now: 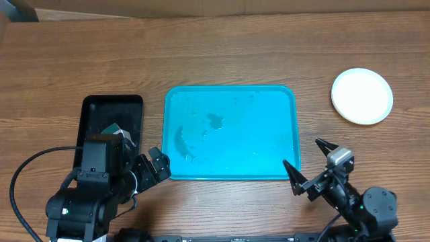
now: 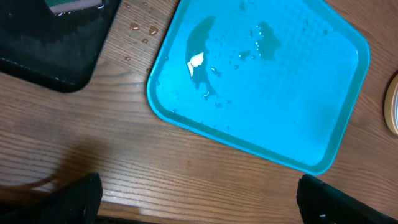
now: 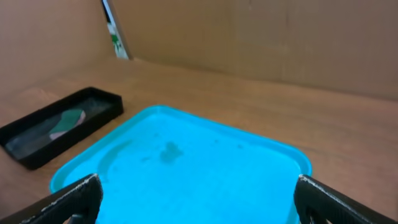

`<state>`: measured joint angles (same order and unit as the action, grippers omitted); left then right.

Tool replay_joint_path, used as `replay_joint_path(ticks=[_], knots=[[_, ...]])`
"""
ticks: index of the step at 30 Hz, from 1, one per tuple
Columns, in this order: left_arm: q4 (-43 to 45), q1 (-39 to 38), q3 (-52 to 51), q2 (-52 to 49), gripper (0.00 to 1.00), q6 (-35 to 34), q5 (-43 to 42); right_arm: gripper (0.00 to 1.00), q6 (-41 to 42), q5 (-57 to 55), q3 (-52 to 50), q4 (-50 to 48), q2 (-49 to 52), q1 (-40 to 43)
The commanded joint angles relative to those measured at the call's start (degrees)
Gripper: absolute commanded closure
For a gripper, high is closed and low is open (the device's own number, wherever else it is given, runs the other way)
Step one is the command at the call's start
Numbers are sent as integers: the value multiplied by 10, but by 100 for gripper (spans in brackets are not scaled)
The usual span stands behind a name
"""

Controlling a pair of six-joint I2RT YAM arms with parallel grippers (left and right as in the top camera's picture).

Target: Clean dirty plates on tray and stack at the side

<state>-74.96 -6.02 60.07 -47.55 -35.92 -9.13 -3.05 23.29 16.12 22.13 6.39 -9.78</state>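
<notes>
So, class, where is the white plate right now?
Overhead view: the white plate lies on the table at the right, apart from the blue tray.

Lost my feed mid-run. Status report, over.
Left gripper open, right gripper open, both empty. Blue tray wet, no plates on it. White plate off tray, far right. Black tray at left, not in the way.

Plate [image 2: 393, 102] cut by R edge — sponge [image 1: 115, 128] half under L arm [image 1: 101, 168]

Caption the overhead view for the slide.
Wet turquoise tray empty, white plate to its right, black tray to its left, left gripper and right gripper open.
</notes>
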Motion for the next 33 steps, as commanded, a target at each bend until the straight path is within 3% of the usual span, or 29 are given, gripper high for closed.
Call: replay_joint_path(ticks=[1, 9, 22, 27, 33], knots=[[2, -4, 0, 0, 0, -5, 8, 0, 0, -3, -40, -42, -31, 2], [2, -4, 0, 0, 0, -5, 8, 0, 0, -16, -98, -152, -57, 2], [2, -4, 0, 0, 0, -5, 8, 0, 4, -45, -158, -246, -63, 29], [2, -4, 0, 0, 0, -5, 8, 0, 66, -117, -157, -243, -62, 34], [2, -4, 0, 0, 0, -5, 8, 0, 169, -222, -156, -173, -62, 34]])
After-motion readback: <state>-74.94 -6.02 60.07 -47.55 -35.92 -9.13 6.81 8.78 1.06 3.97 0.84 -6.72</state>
